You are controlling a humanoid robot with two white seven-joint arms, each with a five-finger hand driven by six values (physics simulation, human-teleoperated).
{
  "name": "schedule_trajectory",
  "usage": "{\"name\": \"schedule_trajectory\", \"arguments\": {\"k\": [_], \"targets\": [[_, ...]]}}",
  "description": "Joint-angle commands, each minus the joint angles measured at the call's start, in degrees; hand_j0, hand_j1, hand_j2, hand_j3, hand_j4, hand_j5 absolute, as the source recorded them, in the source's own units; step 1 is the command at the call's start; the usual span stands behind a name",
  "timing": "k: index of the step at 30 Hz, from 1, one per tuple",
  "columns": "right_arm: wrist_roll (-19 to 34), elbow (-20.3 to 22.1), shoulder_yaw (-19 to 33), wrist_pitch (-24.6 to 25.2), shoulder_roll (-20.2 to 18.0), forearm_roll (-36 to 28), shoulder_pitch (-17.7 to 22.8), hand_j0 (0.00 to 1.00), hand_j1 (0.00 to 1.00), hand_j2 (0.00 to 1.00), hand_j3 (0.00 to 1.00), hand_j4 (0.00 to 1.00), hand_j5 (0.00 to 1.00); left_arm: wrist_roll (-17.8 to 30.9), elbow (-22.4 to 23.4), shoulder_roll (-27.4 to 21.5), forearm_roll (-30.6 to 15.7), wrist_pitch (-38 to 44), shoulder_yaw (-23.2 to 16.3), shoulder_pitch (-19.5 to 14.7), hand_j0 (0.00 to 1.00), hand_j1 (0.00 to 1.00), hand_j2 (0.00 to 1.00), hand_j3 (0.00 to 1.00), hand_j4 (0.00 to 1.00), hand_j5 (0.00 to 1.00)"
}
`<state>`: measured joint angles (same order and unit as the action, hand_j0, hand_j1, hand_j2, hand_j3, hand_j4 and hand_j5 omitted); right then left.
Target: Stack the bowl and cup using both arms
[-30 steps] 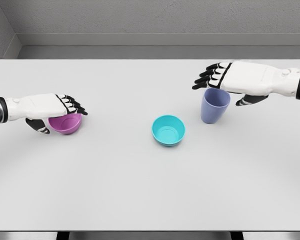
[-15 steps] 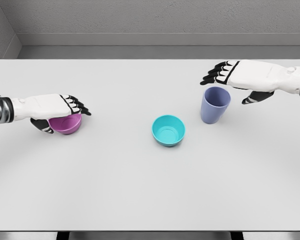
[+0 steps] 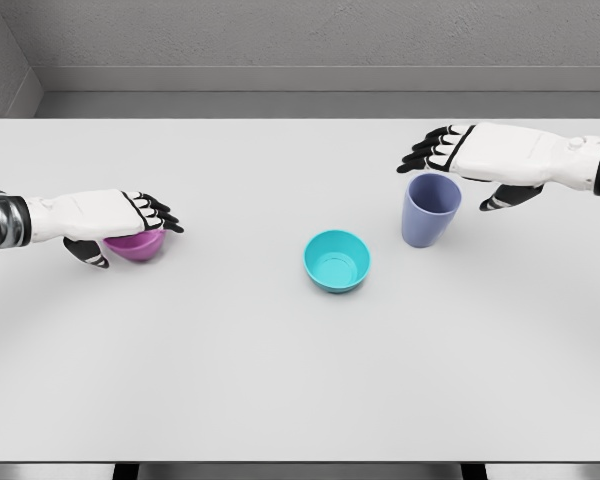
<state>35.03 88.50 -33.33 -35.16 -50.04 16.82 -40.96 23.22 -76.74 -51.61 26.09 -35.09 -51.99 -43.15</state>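
A purple bowl (image 3: pixel 140 248) sits at the left of the white table (image 3: pixel 280 380). My left hand (image 3: pixel 132 238) covers it, fingers curled over the far rim and thumb against the near-left side, so much of the bowl is hidden. A teal bowl (image 3: pixel 336 261) stands upright and untouched in the middle. Right of it stands an upright blue-violet cup (image 3: pixel 428 213). My right hand (image 3: pixel 456 180) hovers just above and behind the cup's rim, palm down, fingers spread and apart from the cup.
A grey wall runs along the table's far edge. Two dark table legs show below the near edge.
My left hand has closed lower over the purple bowl, hiding more of it. My right hand rose slightly off the cup and shifted right, then settled a little lower.
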Motion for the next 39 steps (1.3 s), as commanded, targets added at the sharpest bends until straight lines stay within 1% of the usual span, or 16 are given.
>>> {"name": "schedule_trajectory", "arguments": {"k": [1,5,7,8,9,12,13,15,18,24,28,30,32,34,38,39], "targets": [[-0.03,0.01,0.02,0.16,-0.06,-0.21,0.0,1.0,1.0,1.0,1.0,1.0,1.0,-0.02,0.01,-0.07,-0.25,0.09,0.05,0.0,1.0,1.0,1.0,1.0,1.0,1.0],[-0.03,0.01,0.02,0.16,0.03,-0.12,0.0,1.0,1.0,1.0,1.0,1.0,1.0,-0.02,0.01,0.01,-0.25,0.09,0.05,-0.09,0.99,0.99,0.99,0.99,0.99,0.99],[-0.03,-0.43,0.02,0.16,0.38,1.28,-0.09,1.0,1.0,1.0,1.0,1.0,1.0,-0.02,0.01,0.01,-0.25,0.09,0.05,-0.09,0.98,0.98,0.98,0.98,0.98,0.98],[-0.03,-1.4,0.02,0.16,0.99,1.37,0.0,1.0,1.0,1.0,1.0,1.0,1.0,-0.02,0.01,0.01,-0.25,0.09,0.05,-0.09,0.92,0.92,0.92,0.92,0.92,0.92],[-0.03,-1.49,0.02,0.16,1.26,1.37,0.0,1.0,1.0,1.0,1.0,1.0,1.0,-0.02,0.01,0.01,-0.25,0.09,0.05,-0.09,0.88,0.88,0.88,0.88,0.88,0.88],[-0.03,-1.49,0.02,0.16,1.43,1.37,-0.09,1.0,1.0,1.0,1.0,1.0,1.0,-0.02,-0.07,0.01,0.1,0.09,0.05,-0.09,0.79,0.79,0.79,0.79,0.79,0.79],[-0.03,-1.49,0.02,0.16,1.61,1.37,-0.09,1.0,1.0,1.0,1.0,1.0,1.0,-0.02,0.01,0.1,0.27,0.09,0.05,-0.09,0.75,0.75,0.75,0.75,0.75,0.75],[-0.03,-1.49,-0.06,0.16,1.79,1.37,-0.09,1.0,1.0,1.0,1.0,1.0,1.0,-0.02,-0.08,0.1,0.36,0.09,0.05,-0.09,0.73,0.73,0.73,0.73,0.73,0.73],[-0.03,-1.58,0.02,0.16,1.7,1.37,-0.26,1.0,1.0,1.0,1.0,1.0,1.0,-0.1,-0.08,0.1,0.36,0.09,0.05,-0.09,0.67,0.67,0.67,0.67,0.67,0.67],[-0.03,-1.58,0.02,0.16,1.79,1.37,-0.44,1.0,1.0,1.0,1.0,1.0,1.0,-0.19,-0.43,0.45,0.36,0.09,-0.04,-0.7,0.67,0.67,0.67,0.67,0.67,0.67],[-0.03,-1.66,0.02,0.16,1.79,1.46,-1.05,1.0,1.0,1.0,1.0,1.0,1.0,-0.11,-2.53,0.72,0.19,0.09,-0.21,-1.84,0.67,0.67,0.67,0.67,0.67,0.67],[-0.03,-1.66,0.02,0.16,1.87,1.54,-1.14,1.0,1.0,1.0,1.0,1.0,1.0,-0.11,-5.26,1.24,0.19,0.09,-0.21,-2.2,0.67,0.67,0.67,0.67,0.67,0.67],[-0.03,-1.66,0.02,0.16,1.87,1.63,-1.23,1.0,1.0,1.0,1.0,1.0,1.0,0.07,-5.96,3.0,0.19,0.09,-0.3,-2.64,0.67,0.67,0.67,0.67,0.67,0.67],[-0.03,-1.58,-0.06,0.16,1.87,1.72,-1.23,1.0,1.0,1.0,1.0,1.0,1.0,0.07,-6.58,4.32,0.19,0.09,-0.48,-3.78,0.67,0.67,0.67,0.67,0.67,0.67],[-0.03,-1.58,-0.77,0.16,2.31,1.72,-1.23,1.0,1.0,1.0,1.0,1.0,1.0,0.07,-6.58,8.97,0.19,0.09,-1.8,-5.8,0.67,0.67,0.67,0.67,0.67,0.67],[-0.03,-1.58,-1.03,0.16,2.4,1.72,-1.23,1.0,1.0,1.0,1.0,1.0,1.0,0.07,-6.58,10.29,0.19,0.09,-3.29,-6.94,0.67,0.67,0.67,0.67,0.67,0.67]]}}
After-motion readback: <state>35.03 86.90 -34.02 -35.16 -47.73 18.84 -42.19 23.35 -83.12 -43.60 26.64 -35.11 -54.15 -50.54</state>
